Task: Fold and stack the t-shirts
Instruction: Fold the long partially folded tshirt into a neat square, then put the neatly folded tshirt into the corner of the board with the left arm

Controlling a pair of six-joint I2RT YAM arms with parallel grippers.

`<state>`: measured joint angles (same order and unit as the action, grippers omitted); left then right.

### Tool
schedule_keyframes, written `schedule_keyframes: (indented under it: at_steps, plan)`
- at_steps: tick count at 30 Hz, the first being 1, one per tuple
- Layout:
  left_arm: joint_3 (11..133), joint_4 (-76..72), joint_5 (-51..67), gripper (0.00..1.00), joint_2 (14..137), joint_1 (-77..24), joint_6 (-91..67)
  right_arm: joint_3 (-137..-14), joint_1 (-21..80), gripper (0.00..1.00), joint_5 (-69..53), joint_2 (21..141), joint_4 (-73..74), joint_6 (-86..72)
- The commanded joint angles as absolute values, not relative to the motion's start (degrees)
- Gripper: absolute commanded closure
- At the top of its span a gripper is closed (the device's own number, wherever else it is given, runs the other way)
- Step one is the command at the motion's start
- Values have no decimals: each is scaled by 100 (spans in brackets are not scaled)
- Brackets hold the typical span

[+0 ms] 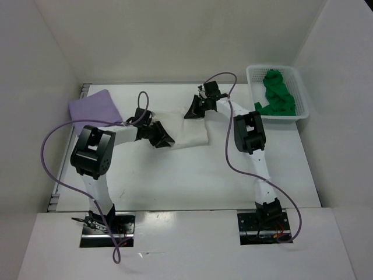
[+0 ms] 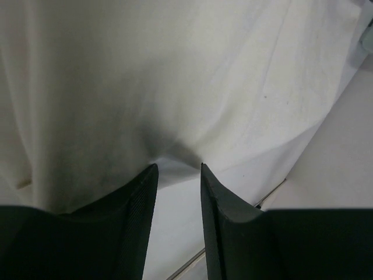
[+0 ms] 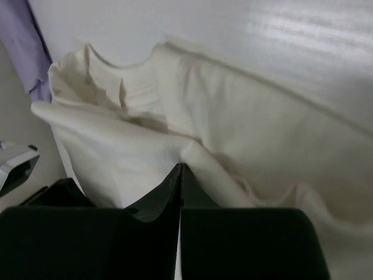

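Cream t-shirt [image 1: 189,137] mid-table, pinched between right gripper [image 3: 179,167] fingers pressed together; left gripper [image 2: 178,168] spread at its edge. Lavender t-shirt [image 1: 93,108] folded far-left; green t-shirt [image 1: 277,96] in mesh basket [image 1: 253,80].

1. A white table [image 1: 192,186] fills the middle of the overhead view. Its top is smooth and faintly glossy, catching pale streaks of light in the right wrist view.
2. Three plain white walls box it in: a back wall [image 1: 175,35] rises behind the far edge, while a left wall [image 1: 26,116] and a right wall [image 1: 344,146] slant in at the sides.
3. A metal rail [image 1: 53,198] runs along the table's left edge, between the tabletop and the left wall.
4. A white ledge [image 1: 186,251] spans the near side, against the table's near edge.
5. The light is even and diffuse. Shadows on the tabletop are soft, and the wall corners shade to pale grey.
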<state>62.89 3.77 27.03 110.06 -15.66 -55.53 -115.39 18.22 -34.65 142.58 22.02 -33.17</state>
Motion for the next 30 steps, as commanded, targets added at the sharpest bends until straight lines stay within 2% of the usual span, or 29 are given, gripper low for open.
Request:
schedule_keyframes:
  at_steps: [1,3,8,10,11,12,15,16,18,19,26,28,30]
  plan:
    - [6004,220,2654,57,10907,-1564,-5475,-12724,1845,99,-3710,14843,2634,-3401]
    - [5925,220,2707,54,10653,-1564,-5476,-13050,1846,100,-3552,15213,2882,-3331]
    - [5871,482,2865,30,9829,-1564,-5423,-13393,1846,100,-3621,15223,2953,-3278]
    - [5871,667,2778,25,9625,-1337,-5257,-13692,1907,96,-3621,15056,3146,-3226]
    - [5871,825,2647,20,9494,-1232,-5195,-13763,1959,92,-3621,14969,3312,-3104]
    - [5871,878,2567,17,9492,-1126,-5125,-13764,1960,80,-3621,14707,3313,-3050]
    - [5871,1090,2129,9,9483,-730,-4791,-13415,1960,64,-3560,13961,3313,-2962]
    - [5819,1090,2127,9,9657,-564,-4686,-13247,1960,56,-3490,13740,3218,-2962]
    - [5931,1020,2257,8,9965,-501,-4623,-12582,1960,51,-3401,13013,2955,-2909]
    - [6011,1020,2259,8,10297,-449,-4527,-12316,1960,49,-3401,12756,2831,-2909]
    - [6599,659,2514,9,11337,-562,-4474,-10015,1846,49,-3331,10893,2005,-3103]
    - [6793,485,2514,24,11678,-615,-4474,-9452,1846,49,-3331,10392,1786,-3260]
    - [7126,431,2514,45,12004,-781,-4596,-9098,1846,49,-3331,10056,1644,-3366]
